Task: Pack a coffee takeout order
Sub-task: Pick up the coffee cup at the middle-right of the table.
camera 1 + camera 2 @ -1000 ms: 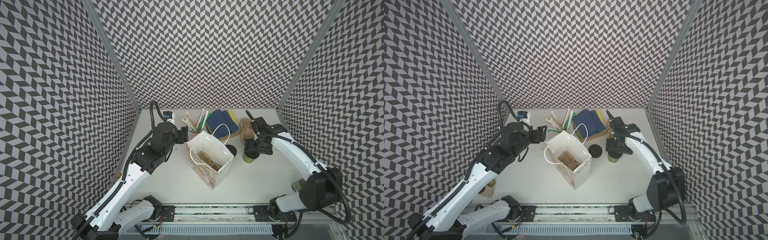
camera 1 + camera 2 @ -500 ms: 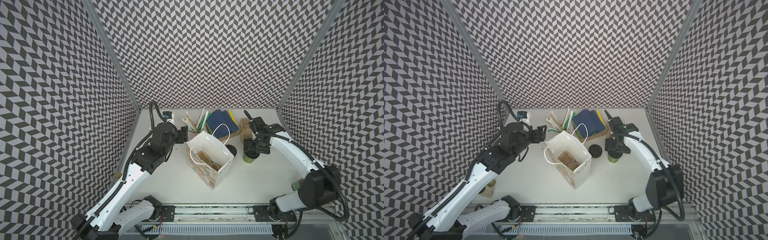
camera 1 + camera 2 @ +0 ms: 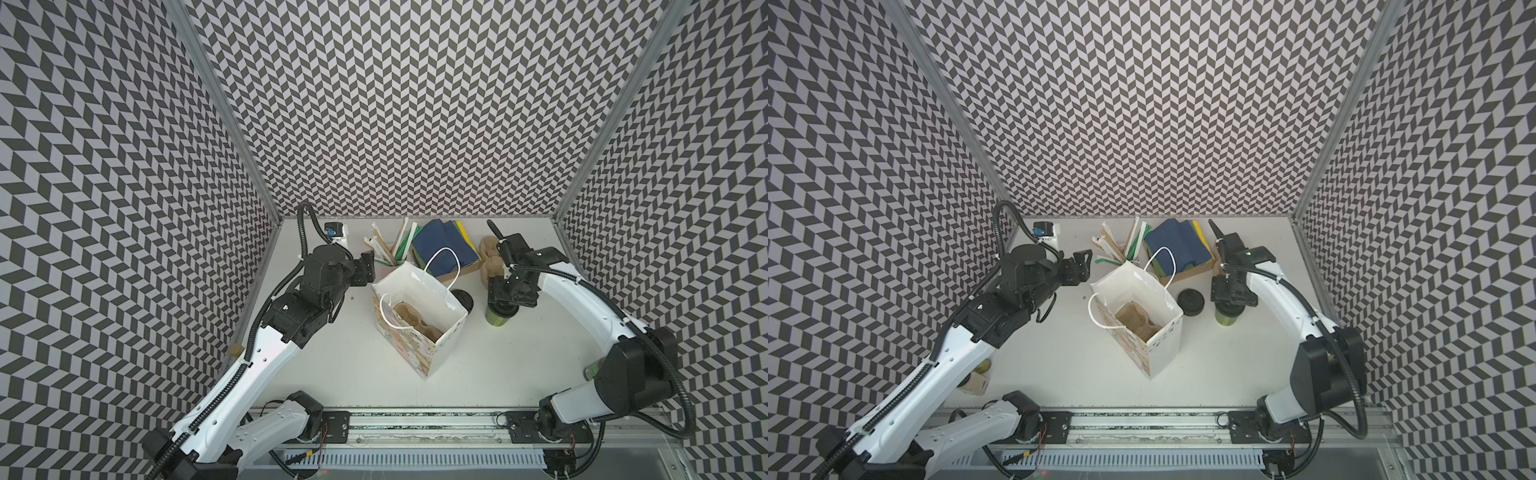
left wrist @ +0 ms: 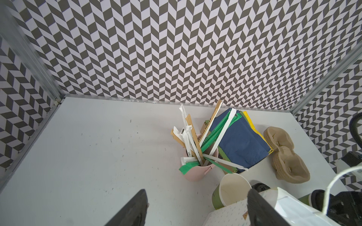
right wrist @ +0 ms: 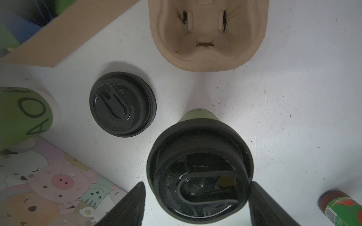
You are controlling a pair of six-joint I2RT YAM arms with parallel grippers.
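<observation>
On the worktop (image 5: 293,117), the upright lidded green cup (image 5: 198,152) sits directly between the right gripper's (image 5: 196,183) parted, unclamped jaws; the left gripper (image 4: 196,192), parted and empty, stands well apart.

Small green paper cup (image 3: 497,328) stands upright, right of centre in a top view, black round lid (image 5: 199,172) seated on rim. Tan pulp carrier (image 3: 415,322) lies inside white bag (image 3: 449,336), centre frame. Dark blue napkin (image 3: 442,245) lies flat, upper centre.
</observation>
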